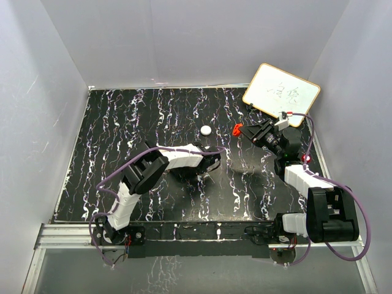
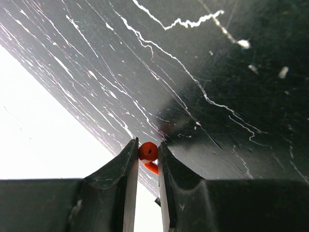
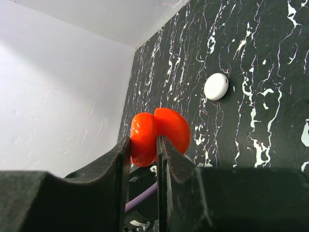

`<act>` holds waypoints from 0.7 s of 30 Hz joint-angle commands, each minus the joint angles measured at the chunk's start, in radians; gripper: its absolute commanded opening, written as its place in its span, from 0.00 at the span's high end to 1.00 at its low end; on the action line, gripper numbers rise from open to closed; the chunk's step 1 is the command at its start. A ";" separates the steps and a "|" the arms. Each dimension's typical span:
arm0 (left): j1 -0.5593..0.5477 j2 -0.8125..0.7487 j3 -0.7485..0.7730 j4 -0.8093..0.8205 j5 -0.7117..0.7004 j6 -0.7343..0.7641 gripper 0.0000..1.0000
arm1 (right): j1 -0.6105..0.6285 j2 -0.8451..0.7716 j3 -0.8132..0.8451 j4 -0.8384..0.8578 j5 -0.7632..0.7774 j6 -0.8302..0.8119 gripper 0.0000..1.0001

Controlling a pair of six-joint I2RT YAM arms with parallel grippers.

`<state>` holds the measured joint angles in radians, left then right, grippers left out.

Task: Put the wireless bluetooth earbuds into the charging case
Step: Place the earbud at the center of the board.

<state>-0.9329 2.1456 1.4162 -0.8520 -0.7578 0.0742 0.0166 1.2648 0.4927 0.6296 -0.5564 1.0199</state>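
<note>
Black marble-patterned tabletop [image 1: 122,135], glossy and veined in white, lies between plain white walls [image 1: 184,37] that rise at its left, far and right edges.

At mid-table the left gripper [image 2: 147,143] has its two dark, matte fingers [image 2: 120,174] pinched on a small red earbud [image 2: 148,151]. The earbud is a smooth round bead with a short stem curving down between the pads. A faint reddish glint shows on the shiny surface just beyond it. In the overhead view a wide stretch of marbled surface runs from this gripper to the left wall. The white-shelled left arm [image 1: 177,158] is folded at the elbow and reaches right from its base at the near edge.

The right gripper [image 3: 144,140] is clamped on a glossy red two-lobed case [image 3: 166,126] of rounded plastic, which bulges above the fingertips. It is held toward the far right of the table, apart from the left gripper. A white round disc [image 3: 216,86] lies flat on the marble between the two grippers, nearer the far edge, touching neither. The right arm [image 1: 300,174] stretches from its near-right base along the right wall, close to it. Just behind its wrist a cream-framed whiteboard [image 1: 281,94] with faint scribbles leans in the far right corner.
</note>
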 commanded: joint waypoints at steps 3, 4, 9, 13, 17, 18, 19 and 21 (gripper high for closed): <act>0.003 0.011 0.029 -0.047 0.032 0.015 0.82 | -0.006 -0.030 0.024 0.042 -0.008 -0.004 1.00; 0.003 0.011 0.030 -0.047 0.034 0.013 0.80 | -0.006 -0.030 0.023 0.042 -0.008 -0.004 1.00; 0.003 0.010 0.034 -0.048 0.041 0.014 0.75 | -0.006 -0.030 0.022 0.042 -0.009 -0.004 1.00; 0.003 0.007 0.035 -0.045 0.042 0.016 0.72 | -0.007 -0.030 0.023 0.042 -0.008 -0.004 1.00; 0.004 0.005 0.041 -0.045 0.039 0.015 0.71 | -0.007 -0.030 0.020 0.042 -0.007 -0.004 1.00; 0.003 0.004 0.042 -0.044 0.040 0.015 0.71 | -0.007 -0.030 0.021 0.042 -0.007 -0.005 1.00; 0.003 0.003 0.044 -0.044 0.037 0.014 0.71 | -0.007 -0.029 0.021 0.042 -0.007 -0.004 1.00; 0.003 -0.001 0.052 -0.043 0.035 0.011 0.71 | -0.007 -0.030 0.021 0.042 -0.007 -0.005 1.00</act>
<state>-0.9314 2.1548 1.4349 -0.8795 -0.7559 0.0860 0.0166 1.2648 0.4927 0.6296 -0.5564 1.0199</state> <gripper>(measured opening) 0.285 0.226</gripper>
